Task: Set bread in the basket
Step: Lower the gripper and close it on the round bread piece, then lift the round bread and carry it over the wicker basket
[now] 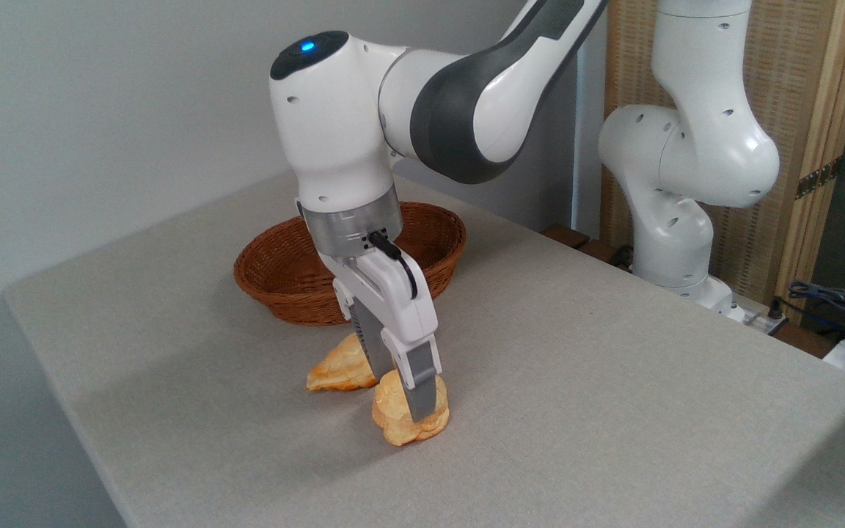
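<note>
A: How is the claw (402, 396) seen?

B: It is lowered over the bread (399, 418) just below the frame's centre, its fingers (421, 396) spread to either side of the bun. Whether the bun is touched cannot be told.

A: How is the bread described?

B: A small, thick, golden-tan bun with lobed edges is seen lying flat on the grey desk (576, 411). It is roundish, so no clear long axis or pointing direction can be made out.

A: And around it?

B: A flatter golden pastry (338, 372) is seen just beside it, up and to the left, partly hidden by the claw. The brown wicker basket (283, 275) is set further up, near the desk's far edge.
</note>
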### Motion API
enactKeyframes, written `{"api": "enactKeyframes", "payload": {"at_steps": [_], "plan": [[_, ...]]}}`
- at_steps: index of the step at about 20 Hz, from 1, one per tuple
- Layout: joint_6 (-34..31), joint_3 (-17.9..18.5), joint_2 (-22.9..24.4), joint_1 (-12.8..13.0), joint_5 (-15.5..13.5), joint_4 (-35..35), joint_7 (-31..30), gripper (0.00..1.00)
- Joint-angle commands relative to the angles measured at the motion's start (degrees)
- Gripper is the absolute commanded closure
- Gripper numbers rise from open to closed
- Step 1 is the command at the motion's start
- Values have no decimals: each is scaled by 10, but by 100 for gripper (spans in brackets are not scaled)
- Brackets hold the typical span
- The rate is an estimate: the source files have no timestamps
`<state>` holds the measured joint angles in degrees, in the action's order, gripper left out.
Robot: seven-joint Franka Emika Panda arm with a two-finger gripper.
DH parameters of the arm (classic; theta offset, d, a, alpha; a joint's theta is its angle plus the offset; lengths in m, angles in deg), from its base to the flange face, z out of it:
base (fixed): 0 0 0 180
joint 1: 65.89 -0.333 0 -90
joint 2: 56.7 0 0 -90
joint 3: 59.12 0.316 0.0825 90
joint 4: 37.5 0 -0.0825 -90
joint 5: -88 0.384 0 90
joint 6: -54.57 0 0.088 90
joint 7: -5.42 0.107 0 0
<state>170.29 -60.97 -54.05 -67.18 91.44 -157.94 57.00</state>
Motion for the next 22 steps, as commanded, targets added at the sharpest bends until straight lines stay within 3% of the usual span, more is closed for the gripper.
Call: {"api": "enactKeyframes", "payload": {"at_steps": [1, 7, 10, 12, 22], "plan": [[14, 11, -11, 1, 12, -4, 30, 0], [14, 11, -12, 1, 12, -16, 31, 1], [13, 10, -12, 2, 11, -16, 31, 43], [13, 10, -12, 3, 10, -17, 31, 61], [13, 9, -12, 4, 8, -16, 31, 62]]}}
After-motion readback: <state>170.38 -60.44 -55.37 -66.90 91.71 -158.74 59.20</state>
